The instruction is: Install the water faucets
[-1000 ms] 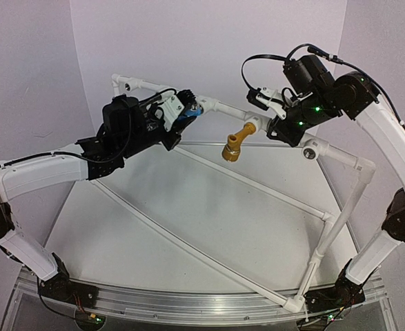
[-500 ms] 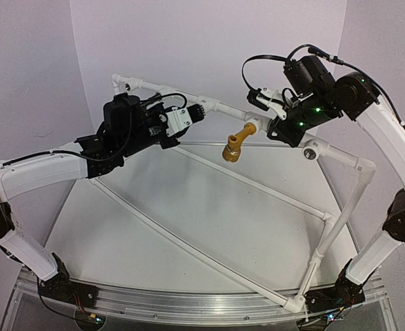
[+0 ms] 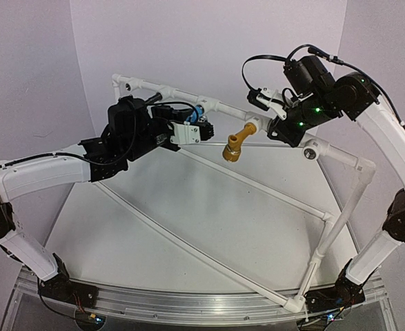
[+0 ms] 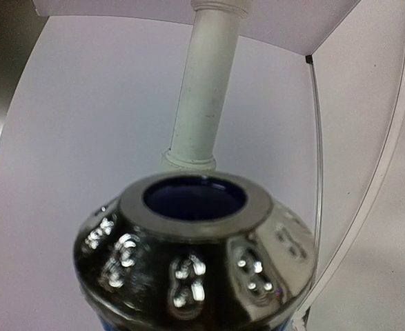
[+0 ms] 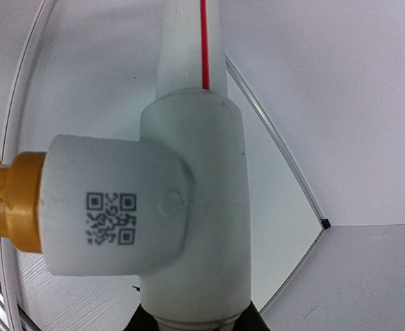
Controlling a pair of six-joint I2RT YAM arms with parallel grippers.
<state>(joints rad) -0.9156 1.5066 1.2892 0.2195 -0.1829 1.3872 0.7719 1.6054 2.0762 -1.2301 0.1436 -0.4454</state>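
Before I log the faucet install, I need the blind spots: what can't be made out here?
- Blue faucet: top view, mostly hidden by left end effector; left wrist view, blurred, cut by bottom edge.
- Yellow faucet: right wrist view, cut by left edge.
- Right end effector fingers: only tips show at bottom edge of right wrist view, hidden by its body in top view; grip on tee fitting unclear.
- Black faucet: not identifiable anywhere.

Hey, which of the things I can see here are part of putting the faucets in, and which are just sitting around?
Part of the job:
- blue faucet, up at the top pipe
- yellow faucet, seated in a tee fitting
- white pipe frame, which takes the faucets

Just there:
- table
- metal rail along the near edge
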